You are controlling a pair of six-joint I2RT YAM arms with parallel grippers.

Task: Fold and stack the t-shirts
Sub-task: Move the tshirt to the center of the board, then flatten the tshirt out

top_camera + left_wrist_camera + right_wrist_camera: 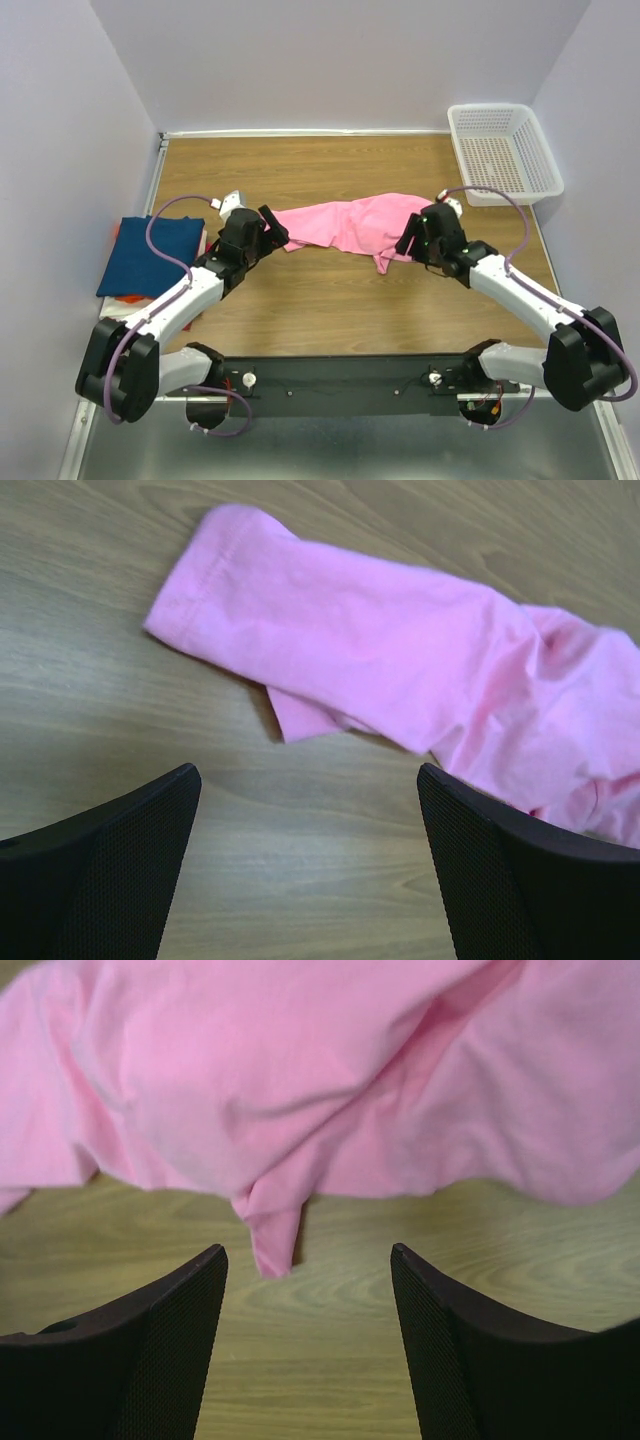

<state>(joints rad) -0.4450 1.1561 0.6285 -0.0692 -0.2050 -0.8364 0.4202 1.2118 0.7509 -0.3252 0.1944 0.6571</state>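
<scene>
- Dark blue soft cloth t-shirt (150,255), folded flat, tops a small pile at the left edge of the wooden tabletop (330,310). A little red cloth shows beneath it. This looks like the stack to build on.
- The left hand (275,230) sits at the left end of the pink shirt, fingers spread wide and empty. A hemmed sleeve lies just beyond its tips. It would do best to pinch that hem alone, in a single layer.
- The bright pink short-sleeved cloth t-shirt (350,222) lies bunched in a long band across the middle of the tabletop, not yet flat. It likely needs spreading before any fold.
- The right hand (408,240) is at the shirt's right end, fingers apart and holding nothing. A pointed flap of cloth lies just ahead. It should take an outer edge, not the heap, then draw away evenly from the left hand so that wrinkles pull out.
- A white plastic mesh basket (505,150) stands in the far right corner, apart from the shirt.
</scene>
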